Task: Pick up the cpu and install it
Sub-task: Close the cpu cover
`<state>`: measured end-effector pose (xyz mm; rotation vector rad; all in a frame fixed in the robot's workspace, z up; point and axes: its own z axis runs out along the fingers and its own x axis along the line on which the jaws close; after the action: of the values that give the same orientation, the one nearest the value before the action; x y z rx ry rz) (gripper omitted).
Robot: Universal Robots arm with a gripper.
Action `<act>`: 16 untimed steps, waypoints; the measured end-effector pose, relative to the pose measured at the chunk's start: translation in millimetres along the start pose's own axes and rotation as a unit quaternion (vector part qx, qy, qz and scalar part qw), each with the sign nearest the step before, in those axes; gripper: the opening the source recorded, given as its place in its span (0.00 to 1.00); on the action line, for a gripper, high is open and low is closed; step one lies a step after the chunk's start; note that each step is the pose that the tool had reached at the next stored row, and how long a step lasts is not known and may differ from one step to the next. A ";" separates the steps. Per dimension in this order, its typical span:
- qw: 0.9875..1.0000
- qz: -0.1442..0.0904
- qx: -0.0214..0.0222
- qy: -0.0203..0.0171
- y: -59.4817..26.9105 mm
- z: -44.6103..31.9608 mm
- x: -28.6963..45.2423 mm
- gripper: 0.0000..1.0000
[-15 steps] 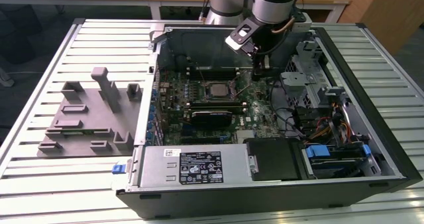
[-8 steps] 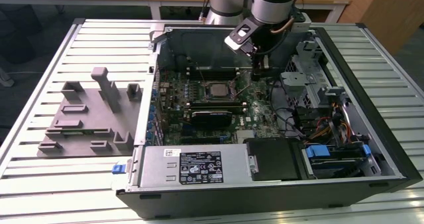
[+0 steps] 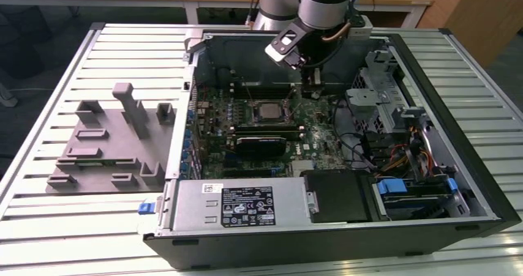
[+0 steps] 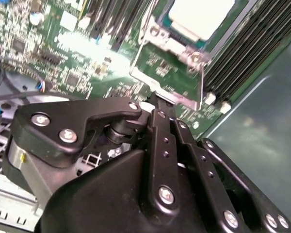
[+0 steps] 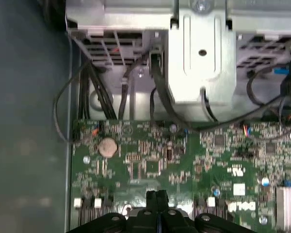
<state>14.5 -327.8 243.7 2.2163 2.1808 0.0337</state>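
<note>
The cpu [image 3: 266,110] lies flat in the motherboard socket inside the open computer case, silvery top up. In the second wrist view the cpu [image 4: 201,17] sits within the metal socket frame [image 4: 170,73]. My gripper [image 3: 312,94] hangs low over the green motherboard [image 3: 320,132], just to the exterior view's right of the socket. Its black fingers are pressed together with nothing between them, tips [image 4: 154,103] at the edge of the socket frame. The first wrist view has the shut gripper [image 5: 156,195] right above the board.
A grey plastic fixture [image 3: 106,142] with several blocks lies on the slatted table left of the case. Inside the case are a power supply [image 3: 237,205], a black drive bay [image 3: 343,196], a metal drive cage [image 3: 384,95] and loose cables [image 5: 87,92].
</note>
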 end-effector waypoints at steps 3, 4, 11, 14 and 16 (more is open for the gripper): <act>1.000 0.000 0.000 0.001 -9.5 -0.4 -0.2 0.11; 1.000 0.000 -0.001 0.001 -12.9 -0.5 -0.2 0.11; 1.000 0.001 -0.002 0.003 -34.0 -1.4 -0.6 0.11; 1.000 0.002 -0.002 0.003 -38.7 -1.5 -0.6 0.11; 1.000 0.001 -0.002 0.003 -38.7 -1.5 -0.7 0.11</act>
<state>-24.3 -327.8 243.8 2.2202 2.1784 0.0453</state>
